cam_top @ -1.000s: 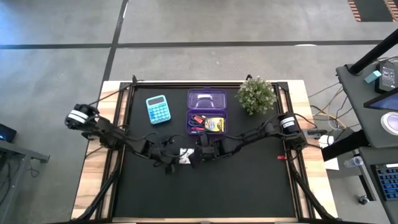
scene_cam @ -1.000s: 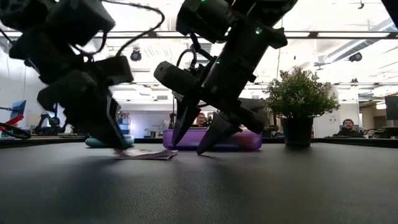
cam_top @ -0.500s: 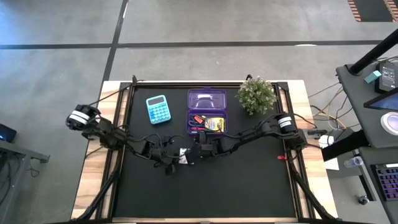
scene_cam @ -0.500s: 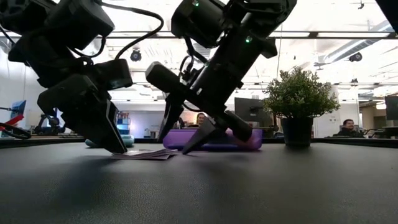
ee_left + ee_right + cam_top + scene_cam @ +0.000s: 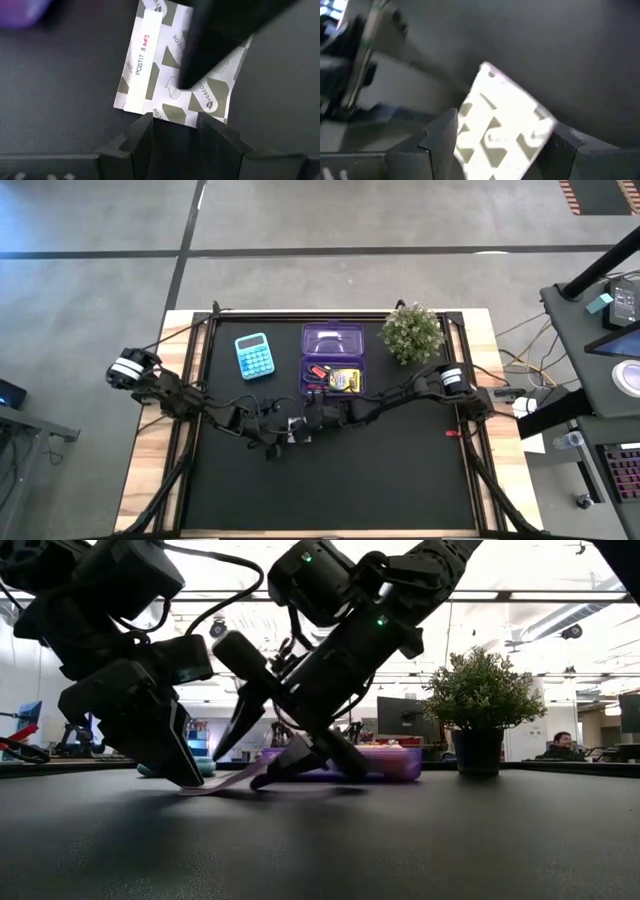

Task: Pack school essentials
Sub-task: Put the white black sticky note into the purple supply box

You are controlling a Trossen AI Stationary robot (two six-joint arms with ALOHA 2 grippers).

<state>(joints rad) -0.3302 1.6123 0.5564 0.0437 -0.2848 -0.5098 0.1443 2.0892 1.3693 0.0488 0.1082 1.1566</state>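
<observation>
The small white patterned packet (image 5: 294, 426) is on the black mat at mid-table, between my two grippers. It also shows in the left wrist view (image 5: 165, 60) and the right wrist view (image 5: 502, 127). My left gripper (image 5: 281, 430) stands at the packet's left end, fingers a little apart (image 5: 175, 122). My right gripper (image 5: 301, 423) is open and comes in low from the right, with the packet between its fingers (image 5: 502, 142). The purple case (image 5: 333, 360) lies open behind, holding the yellow-green crayon box (image 5: 345, 380) and a red marker (image 5: 318, 371). My left gripper has its fingertips (image 5: 146, 121) down on the packet's near edge (image 5: 170, 113), slanting down from the table's left. That end of the packet (image 5: 195, 788) stays on the mat. My right gripper has one finger (image 5: 210, 50) across the packet's top face. Its other finger (image 5: 278, 770) is low at the packet's right edge (image 5: 250, 773), which is tipped up off the mat. The fingers slant down from the table's right.
A blue calculator (image 5: 252, 356) lies at the far left of the mat. A potted green plant (image 5: 412, 332) stands at the far right. A small red thing (image 5: 452, 432) lies near the mat's right edge. People sit in the room behind the table (image 5: 560, 743).
My right gripper has moved toward the table's left and dropped lower, its open fingers closing in around the packet. The packet lay flat; its right edge is now tipped up while its left end stays on the mat under my left gripper.
</observation>
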